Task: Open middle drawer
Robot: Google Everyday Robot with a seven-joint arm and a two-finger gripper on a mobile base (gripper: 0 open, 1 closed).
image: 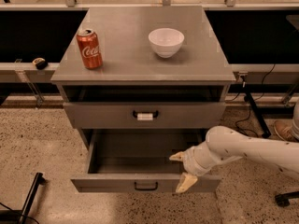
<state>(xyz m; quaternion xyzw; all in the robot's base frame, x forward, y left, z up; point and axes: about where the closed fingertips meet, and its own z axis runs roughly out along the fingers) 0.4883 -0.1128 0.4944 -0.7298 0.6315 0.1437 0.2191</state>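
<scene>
Middle drawer (107, 183) stands well out, below tagged top drawer (98, 115). Claw (177, 173) spread, fingers straddling front's top edge right of handle (145, 186), lifting off. Pull done; lift clear of drawer.

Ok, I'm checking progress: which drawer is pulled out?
The lower drawer with the plain black handle, gripper at its front edge; the tagged drawer above sits further in.

I log: middle drawer (107, 184) grey, handle (145, 186) black; gripper (182, 170) at the drawer's front edge, fingers (186, 183) cream; Coca-Cola can (89, 49) red; bowl (166, 41) white.
</scene>
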